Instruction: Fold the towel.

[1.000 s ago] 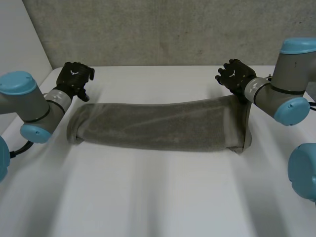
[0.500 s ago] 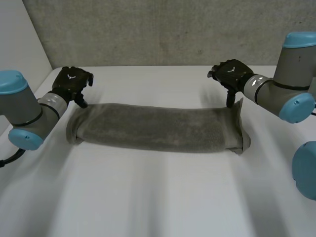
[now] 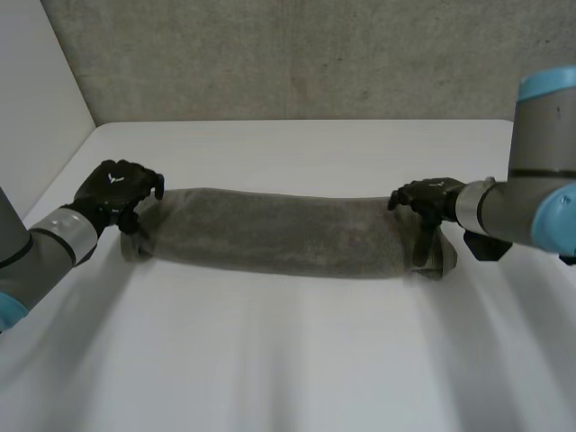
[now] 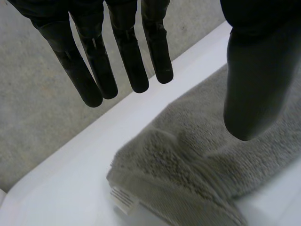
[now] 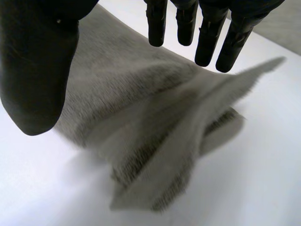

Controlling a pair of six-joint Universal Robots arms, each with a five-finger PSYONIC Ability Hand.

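Head view: my left hand [image 3: 117,191] and right hand [image 3: 427,196] have dropped to the ends of the towel [image 3: 279,232], both released; I expect grasping next.

White table [image 3: 288,360] carries one grey towel [image 3: 288,236], folded to a long narrow band lying crosswise, both ends bunched, small white label [image 4: 123,200] at one end.

grey terry-cloth towel [image 3: 279,232] — coarse looped pile, matt, desk [image 3: 288,360] smooth white, faint sheen, left hand [image 3: 115,189] and right hand [image 3: 427,196] — black, matt, wall [image 3: 297,54] rough grey concrete
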